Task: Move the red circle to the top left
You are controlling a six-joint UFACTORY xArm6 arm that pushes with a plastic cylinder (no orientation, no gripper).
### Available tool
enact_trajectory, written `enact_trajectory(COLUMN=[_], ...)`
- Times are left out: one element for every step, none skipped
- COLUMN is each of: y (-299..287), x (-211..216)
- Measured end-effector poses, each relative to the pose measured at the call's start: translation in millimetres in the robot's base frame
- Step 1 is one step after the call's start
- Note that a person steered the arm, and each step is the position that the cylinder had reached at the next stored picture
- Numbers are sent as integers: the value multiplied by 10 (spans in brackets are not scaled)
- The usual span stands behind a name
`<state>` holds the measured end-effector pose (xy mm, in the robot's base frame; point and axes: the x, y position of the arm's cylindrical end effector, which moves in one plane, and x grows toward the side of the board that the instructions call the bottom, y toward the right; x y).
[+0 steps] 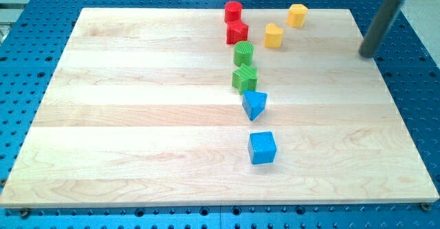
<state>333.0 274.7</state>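
Your red circle sits near the wooden board's top edge, touching the red star block below it. Your rod has no jaws; my tip rests just inside the board's right edge, well apart from both.

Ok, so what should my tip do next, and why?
Probably swing my tip toward the view's top, round to the right side of the red circle. It now sits just inside the board's right edge, beyond the yellow blocks, and the circle must be pushed leftward.
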Motion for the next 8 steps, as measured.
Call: enact_trajectory(y=[-399, -402, -485, -738, -1221, -1336, -1730, -2369], x=[-263, -778, -1145, -1171, -1134, -1328, -1187, -968])
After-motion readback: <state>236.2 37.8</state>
